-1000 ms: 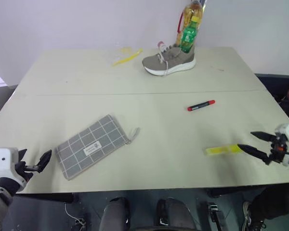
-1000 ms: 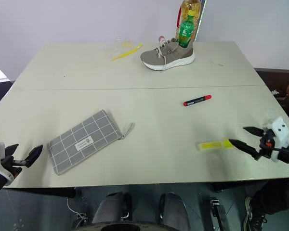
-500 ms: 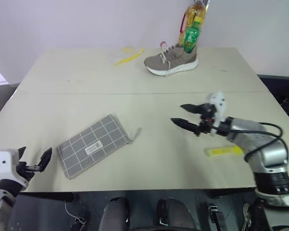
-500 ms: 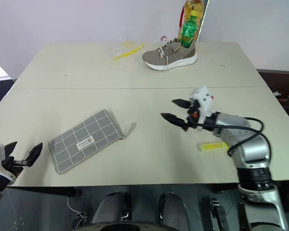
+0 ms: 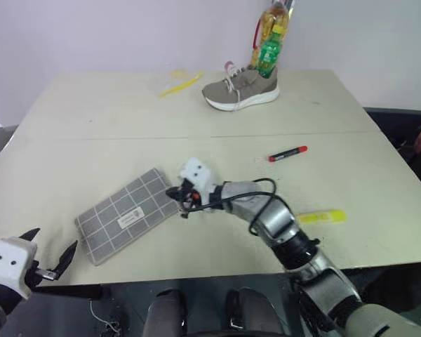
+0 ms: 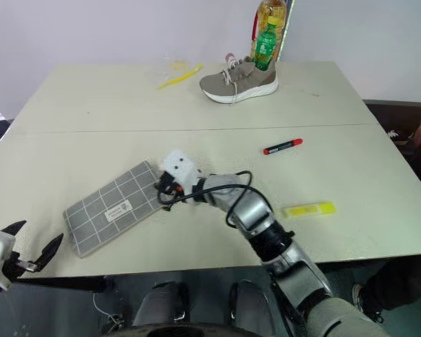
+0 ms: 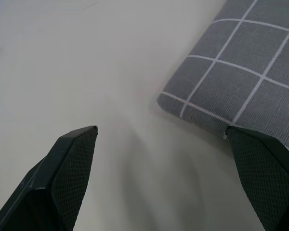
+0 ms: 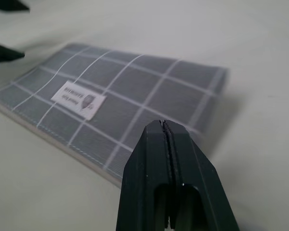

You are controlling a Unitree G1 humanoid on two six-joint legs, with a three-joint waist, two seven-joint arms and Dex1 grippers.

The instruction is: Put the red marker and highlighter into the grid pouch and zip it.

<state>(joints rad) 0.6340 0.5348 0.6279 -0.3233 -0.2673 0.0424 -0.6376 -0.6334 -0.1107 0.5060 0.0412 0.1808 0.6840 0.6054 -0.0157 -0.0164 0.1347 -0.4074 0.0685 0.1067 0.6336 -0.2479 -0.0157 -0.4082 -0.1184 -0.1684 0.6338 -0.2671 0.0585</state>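
The grid pouch (image 5: 126, 214) lies flat near the table's (image 5: 91, 126) front edge, its right end just at the right gripper (image 5: 180, 199), whose jaws are clenched together on nothing I can see. The left gripper (image 5: 50, 260), jaws released wide, hovers beside the pouch's near corner. The red marker (image 5: 288, 153) and the highlighter (image 5: 322, 217) lie well apart from both.

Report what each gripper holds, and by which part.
Left gripper is open, holding nothing. Right gripper is shut at the pouch's corner; whether it pinches the pull strap cannot be told.
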